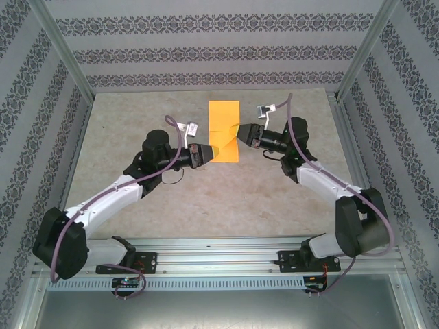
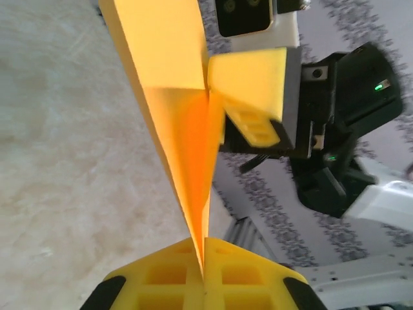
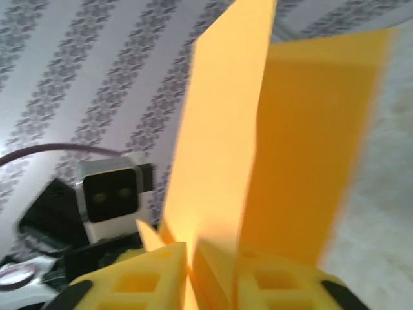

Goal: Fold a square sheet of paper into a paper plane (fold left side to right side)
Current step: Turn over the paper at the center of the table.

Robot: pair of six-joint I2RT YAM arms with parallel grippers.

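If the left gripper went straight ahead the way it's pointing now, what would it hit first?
The left gripper is pinching the orange paper, so it would meet more paper first. Right behind that is probably the right gripper, though depth is unclear.

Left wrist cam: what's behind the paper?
Right gripper, one yellow jaw against the paper, its wrist camera above, patterned wall beyond. The other jaw is covered by the paper.
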